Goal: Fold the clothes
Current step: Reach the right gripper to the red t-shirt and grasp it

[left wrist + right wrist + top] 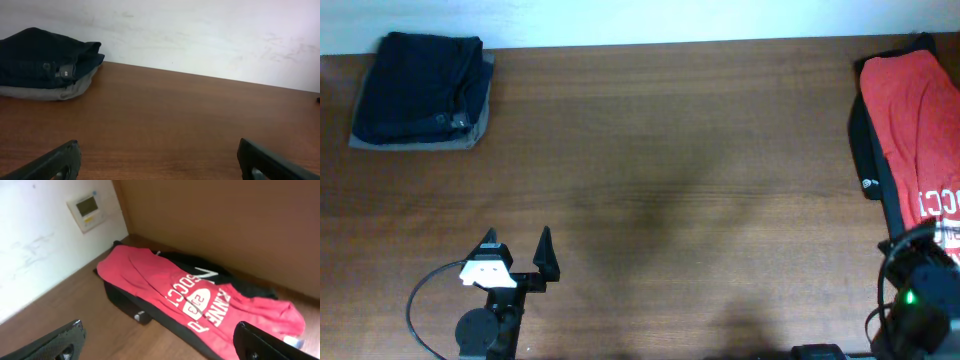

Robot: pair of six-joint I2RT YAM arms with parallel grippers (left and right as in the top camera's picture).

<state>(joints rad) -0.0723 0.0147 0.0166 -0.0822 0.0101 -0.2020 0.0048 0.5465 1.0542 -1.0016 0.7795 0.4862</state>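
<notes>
— What sits at the far left of the table [670, 150]?
— A folded dark navy stack [420, 85] on a grey garment [55, 92].
— And the right?
— A red T-shirt on a black T-shirt [866, 140], and a small control panel [89, 209] on the white wall [30, 245].

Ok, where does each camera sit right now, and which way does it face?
Overhead: above, looking straight down at the table; left end effector bottom left, open.
Left wrist: low, facing the wall and the dark folded pile; own fingers in the corners.
Right wrist: right end effector open, facing the red T-shirt on a black T-shirt.
Shared: overhead also shows that pile and the red T-shirt.
</notes>
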